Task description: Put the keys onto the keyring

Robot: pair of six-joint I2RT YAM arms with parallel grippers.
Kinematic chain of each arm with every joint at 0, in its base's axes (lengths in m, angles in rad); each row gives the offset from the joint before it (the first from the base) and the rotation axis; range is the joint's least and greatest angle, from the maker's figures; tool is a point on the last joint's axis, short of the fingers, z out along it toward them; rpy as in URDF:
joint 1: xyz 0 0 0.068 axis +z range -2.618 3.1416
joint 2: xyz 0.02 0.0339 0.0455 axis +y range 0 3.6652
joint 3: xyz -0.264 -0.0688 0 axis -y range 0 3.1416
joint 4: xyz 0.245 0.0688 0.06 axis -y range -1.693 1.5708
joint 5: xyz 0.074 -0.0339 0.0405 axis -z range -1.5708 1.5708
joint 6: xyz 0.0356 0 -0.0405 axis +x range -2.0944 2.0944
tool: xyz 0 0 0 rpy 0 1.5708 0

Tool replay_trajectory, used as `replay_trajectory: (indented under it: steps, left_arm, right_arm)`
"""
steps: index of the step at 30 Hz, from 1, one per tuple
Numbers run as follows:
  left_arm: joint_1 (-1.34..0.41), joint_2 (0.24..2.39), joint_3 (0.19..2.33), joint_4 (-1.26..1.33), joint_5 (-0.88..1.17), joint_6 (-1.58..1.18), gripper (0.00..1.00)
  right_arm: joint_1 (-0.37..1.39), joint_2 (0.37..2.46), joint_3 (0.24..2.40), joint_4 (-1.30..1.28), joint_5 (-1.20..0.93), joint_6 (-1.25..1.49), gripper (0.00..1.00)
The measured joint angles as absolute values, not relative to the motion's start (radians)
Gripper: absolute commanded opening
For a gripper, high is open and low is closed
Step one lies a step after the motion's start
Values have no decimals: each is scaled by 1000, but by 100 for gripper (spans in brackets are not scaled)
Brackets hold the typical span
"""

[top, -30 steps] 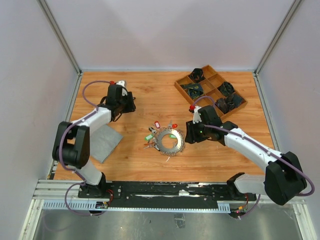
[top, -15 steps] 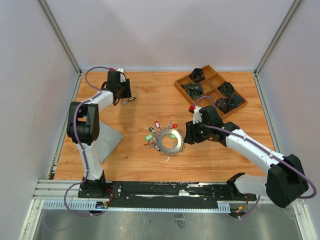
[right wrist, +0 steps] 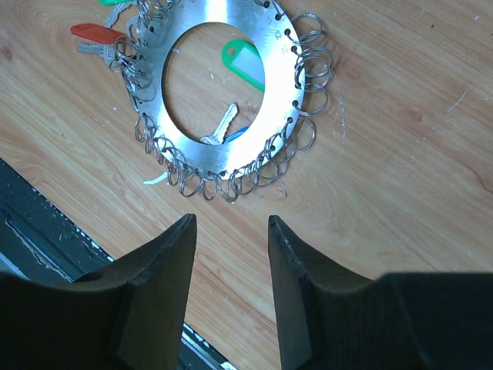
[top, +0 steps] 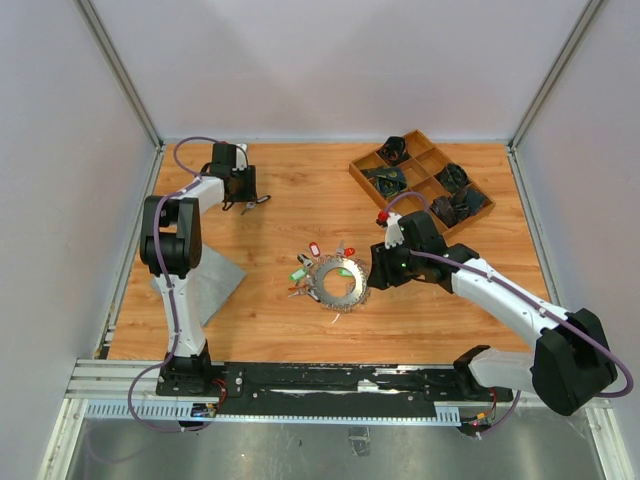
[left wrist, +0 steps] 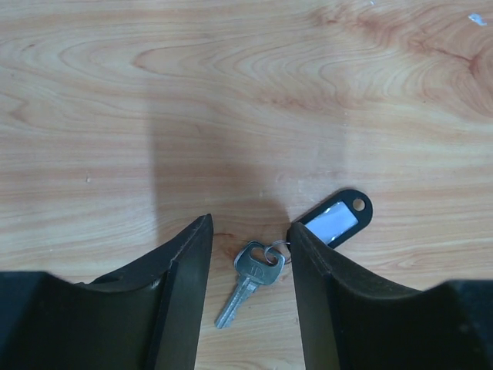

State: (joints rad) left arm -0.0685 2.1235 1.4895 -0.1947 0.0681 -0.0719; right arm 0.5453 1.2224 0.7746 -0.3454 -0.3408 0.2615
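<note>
A silver key [left wrist: 250, 281] lies flat on the wood, joined by a small ring to a black tag [left wrist: 337, 220] with a white insert. My left gripper [left wrist: 249, 225] is open and straddles that key at the far left of the table [top: 243, 198], not clamping it. The keyring [right wrist: 223, 85] is a flat silver ring edged with small wire loops, lying mid-table [top: 337, 282]. Keys with a red tag [right wrist: 96, 33] and a green tag [right wrist: 245, 63] lie at it. My right gripper [right wrist: 231, 220] is open and empty, just right of the keyring [top: 375, 268].
A wooden compartment tray [top: 420, 178] with dark items stands at the back right. A grey mat [top: 205, 285] lies near the left arm's base. The black rail at the table's front edge [right wrist: 46, 239] is well away from the right gripper.
The left arm has reached farther toward the back left corner and its gripper now stands over the black-tagged key. The right arm has barely moved.
</note>
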Motion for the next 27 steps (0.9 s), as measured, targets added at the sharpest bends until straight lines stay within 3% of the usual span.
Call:
replay_trajectory:
  steps: [9, 14, 21, 27]
  left_arm:
    - [-68, 2123, 1481, -193, 144, -67, 41]
    - [-68, 2099, 1426, -150, 183, -72, 29]
    - [-69, 2051, 1341, -120, 223, -86, 4]
    - [-84, 2000, 1267, -100, 238, -94, 1]
  right_arm:
    - [545, 1222, 775, -346, -351, 261, 43]
    - [545, 1222, 775, -346, -358, 261, 43]
    - [545, 1222, 775, -346, -371, 261, 43]
    - [545, 1222, 775, -346, -375, 262, 43]
